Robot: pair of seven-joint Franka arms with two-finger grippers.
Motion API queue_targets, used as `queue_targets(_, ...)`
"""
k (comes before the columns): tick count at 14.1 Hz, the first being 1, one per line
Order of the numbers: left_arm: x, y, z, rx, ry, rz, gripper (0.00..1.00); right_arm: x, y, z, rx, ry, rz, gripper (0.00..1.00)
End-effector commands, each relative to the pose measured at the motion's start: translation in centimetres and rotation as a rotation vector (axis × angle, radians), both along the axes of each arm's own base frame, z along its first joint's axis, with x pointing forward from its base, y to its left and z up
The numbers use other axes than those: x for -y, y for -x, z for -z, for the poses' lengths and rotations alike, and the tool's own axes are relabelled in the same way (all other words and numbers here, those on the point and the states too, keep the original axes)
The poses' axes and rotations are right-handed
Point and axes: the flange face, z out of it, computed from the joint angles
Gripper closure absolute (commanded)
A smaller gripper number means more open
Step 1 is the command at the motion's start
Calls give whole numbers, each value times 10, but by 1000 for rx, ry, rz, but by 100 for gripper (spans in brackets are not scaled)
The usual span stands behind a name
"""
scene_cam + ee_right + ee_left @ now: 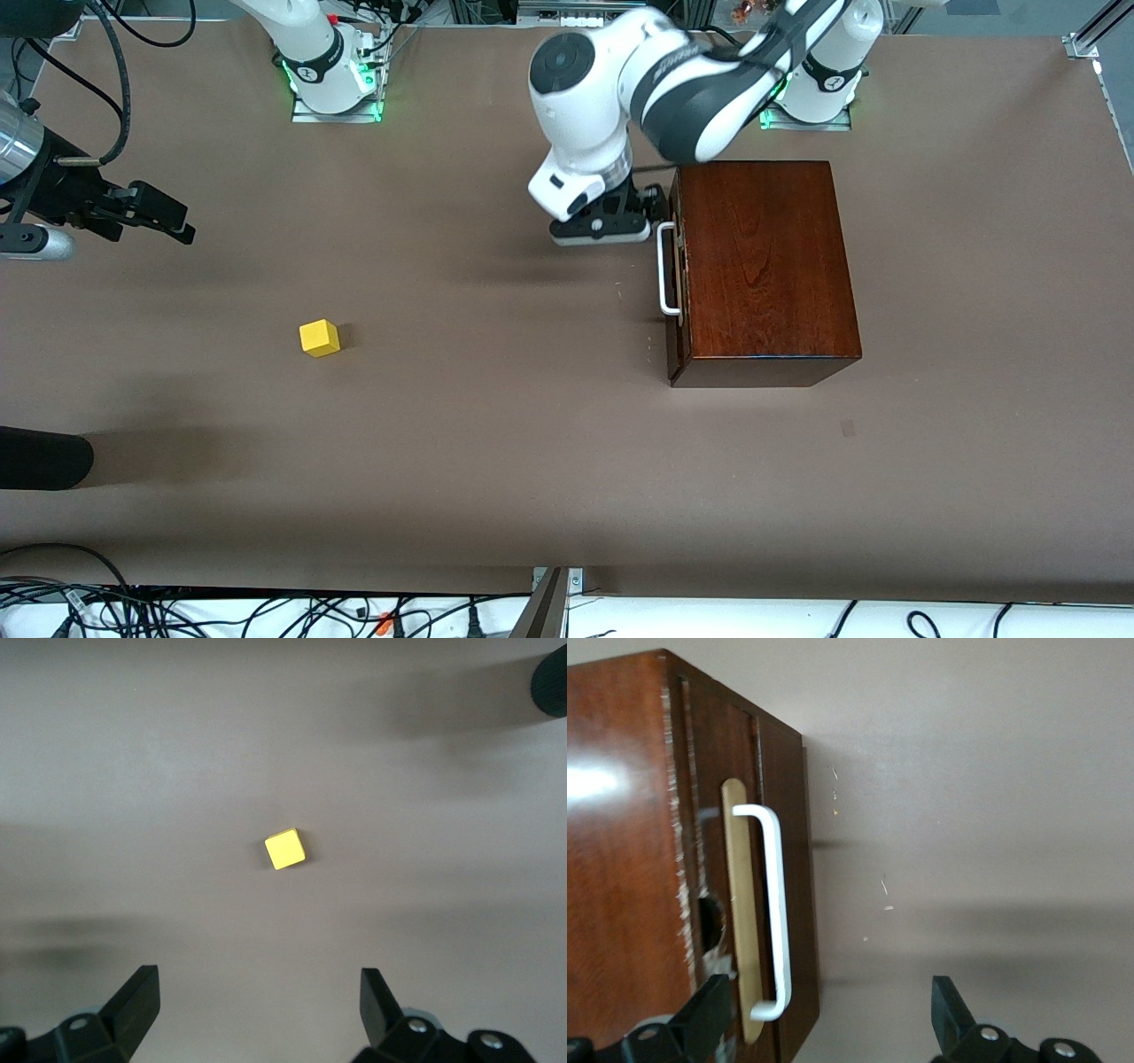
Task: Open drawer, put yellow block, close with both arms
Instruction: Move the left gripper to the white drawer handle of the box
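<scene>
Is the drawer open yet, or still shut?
Shut. The drawer front sits flush with the box, no tray showing. The left claw is open beside the handle, not gripping it.

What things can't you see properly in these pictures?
- Inside of the drawer: hidden in every view, because it sits shut in the wooden box.
- Left gripper: in the front view the left arm's own wrist covers its fingers, beside the white handle.
- Right arm: the front view's edge cuts part of it off; the right wrist view shows its gripper open above the yellow block.
</scene>
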Motion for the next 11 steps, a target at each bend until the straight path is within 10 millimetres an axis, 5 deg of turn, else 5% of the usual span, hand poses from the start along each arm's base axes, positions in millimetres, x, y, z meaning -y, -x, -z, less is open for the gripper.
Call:
queue_targets(1, 3, 5, 35, 21, -41, 33, 0, 0, -1, -6, 3, 3, -77, 0)
queue_targets(6, -12, 19, 79, 29, -120, 110, 0, 2, -1, -7, 7, 21, -114, 0)
queue_targets(11, -31, 12, 94, 12, -151, 99, 0, -4, -6, 2, -2, 23, -122, 0)
